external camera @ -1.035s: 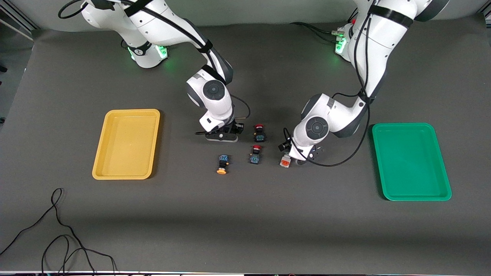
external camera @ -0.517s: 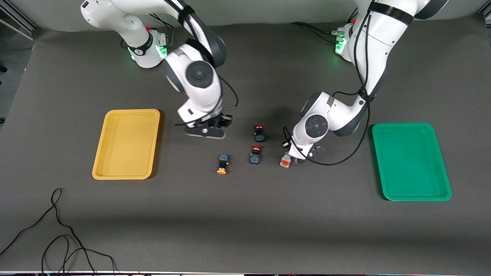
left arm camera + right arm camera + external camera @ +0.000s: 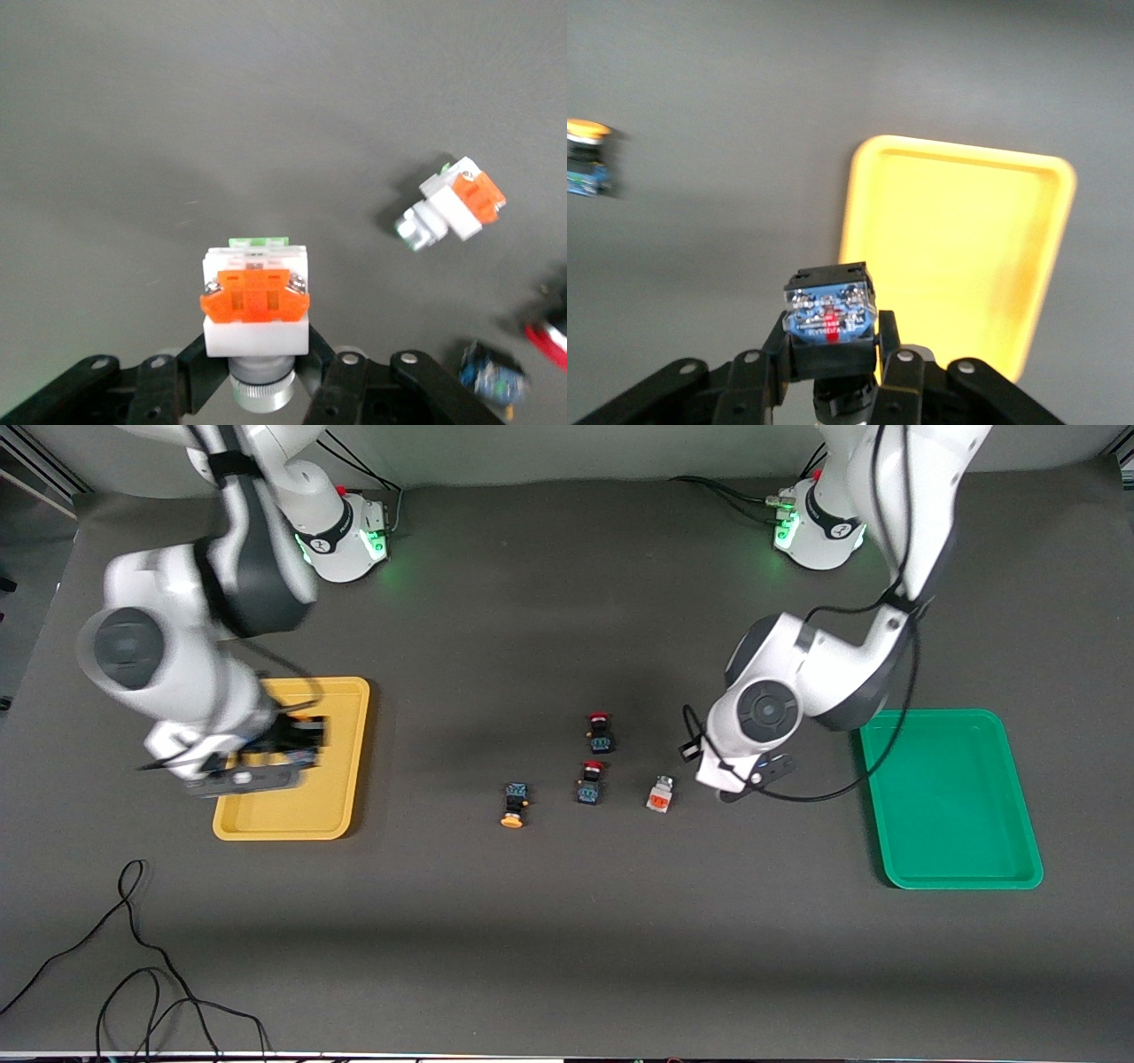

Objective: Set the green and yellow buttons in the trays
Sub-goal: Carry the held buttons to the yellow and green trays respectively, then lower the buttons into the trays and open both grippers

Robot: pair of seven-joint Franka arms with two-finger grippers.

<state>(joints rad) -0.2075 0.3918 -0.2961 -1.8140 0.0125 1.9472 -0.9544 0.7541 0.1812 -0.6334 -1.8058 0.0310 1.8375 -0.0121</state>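
The right claw is clamped on a dark-bodied switch and carries it over the yellow tray, at the right arm's end of the table; the switch is gripped by its lower end, circuit face toward the wrist camera, so its cap is hidden and its colour cannot be confirmed from these views. The hold keeps the body upright between the fingers — a pose that should allow a straight release into the tray. The left claw is clamped on a white-grey switch with an orange block, likewise held near its round lower end, and hangs over bare table between the cluster of switches and the green tray, which is empty. Resting on the table are a second white-grey switch, a yellow-capped switch lying on its side, and two red-capped switches between them, one farther from the front camera than the other. Judged from this layout, each arm works the tray at its own end — two task switches are in transit, two remain to be collected, and the red-capped pair is to be left in place
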